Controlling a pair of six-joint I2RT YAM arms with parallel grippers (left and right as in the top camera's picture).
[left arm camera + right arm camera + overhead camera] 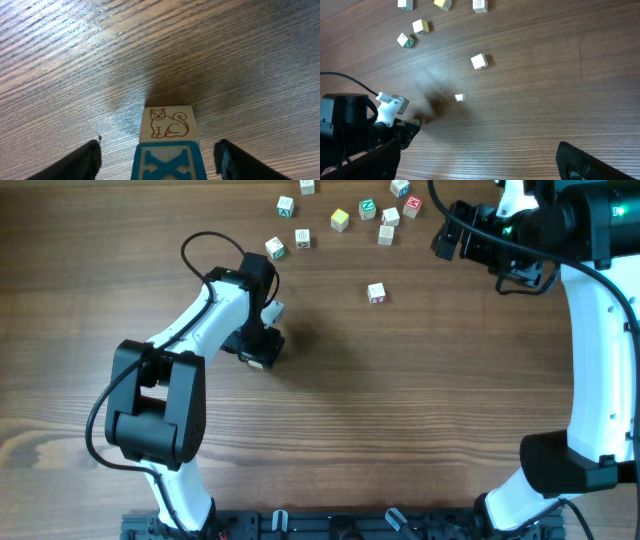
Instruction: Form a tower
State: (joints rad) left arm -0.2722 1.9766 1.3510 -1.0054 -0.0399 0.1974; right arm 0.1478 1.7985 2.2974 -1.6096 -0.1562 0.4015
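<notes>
Hanging over the left-centre of the brown wood-grain table [400, 410], left gripper [158, 150] has jaws apart, straddling a cube [167, 125] showing a cat drawing and a blue X, neither finger touching it; a single cube stands alone mid-table, well right of it, red-edged; loose cubes [340, 218] scattered along far side; right gripper [441, 242] far right, jaws wide, empty; dark rail [300, 525] along near edge.
</notes>
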